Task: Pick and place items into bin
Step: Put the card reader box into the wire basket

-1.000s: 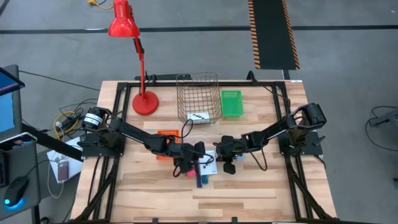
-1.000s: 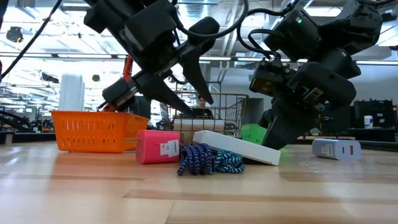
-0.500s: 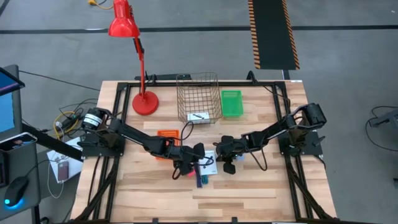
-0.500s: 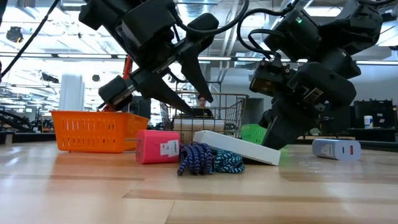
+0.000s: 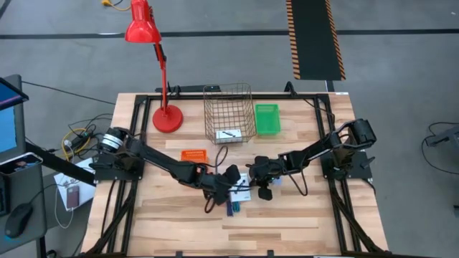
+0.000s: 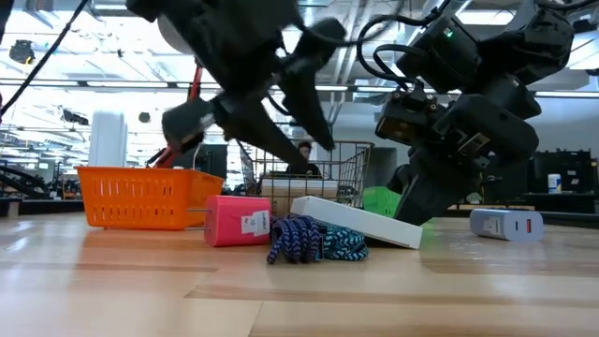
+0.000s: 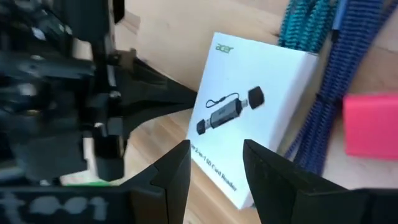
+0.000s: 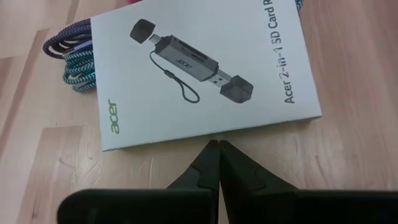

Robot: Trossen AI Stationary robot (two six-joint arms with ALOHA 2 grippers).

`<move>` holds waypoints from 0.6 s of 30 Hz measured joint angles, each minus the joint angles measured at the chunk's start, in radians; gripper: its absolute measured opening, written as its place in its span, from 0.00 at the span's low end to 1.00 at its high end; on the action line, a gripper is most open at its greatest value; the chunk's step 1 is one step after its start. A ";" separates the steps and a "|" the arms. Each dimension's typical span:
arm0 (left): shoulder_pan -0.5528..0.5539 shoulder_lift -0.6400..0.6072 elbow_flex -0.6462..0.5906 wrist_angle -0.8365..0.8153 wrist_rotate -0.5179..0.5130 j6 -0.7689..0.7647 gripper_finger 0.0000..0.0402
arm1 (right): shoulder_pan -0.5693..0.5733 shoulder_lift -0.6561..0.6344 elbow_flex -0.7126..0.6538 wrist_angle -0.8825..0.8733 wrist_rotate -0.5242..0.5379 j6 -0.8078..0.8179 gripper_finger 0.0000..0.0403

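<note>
Wooden table (image 5: pixel 287 222), white printed box (image 8: pixel 205 68) (tilted)

**Both arms meet at table centre**

Left arm reaches in from the left; left gripper (image 5: pixel 231 180) sits over a small cluster: white card (image 5: pixel 242 192), blue piece (image 5: pixel 230 208), pink bit (image 5: pixel 218 201). Right gripper (image 5: pixel 262 192) just right of the cluster. Far side: wire basket (image 5: pixel 228 111) holding a white card, green tray (image 5: pixel 267 119), red lamp (image 5: pixel 154 63). Orange tray (image 5: pixel 193 155) left of centre.
</note>
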 joint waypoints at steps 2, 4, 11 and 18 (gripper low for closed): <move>0.000 0.041 0.050 -0.058 -0.001 -0.032 0.34 | 0.000 0.000 -0.001 0.006 -0.009 -0.011 0.00; -0.002 0.074 0.109 -0.146 -0.001 -0.063 0.34 | -0.003 0.000 -0.001 0.008 -0.014 -0.029 0.00; -0.010 0.110 0.226 -0.303 -0.033 -0.132 0.34 | -0.019 0.000 -0.001 0.016 -0.032 -0.076 0.00; -0.012 0.109 0.218 -0.344 -0.027 -0.150 0.34 | -0.028 0.000 -0.001 0.017 -0.038 -0.085 0.00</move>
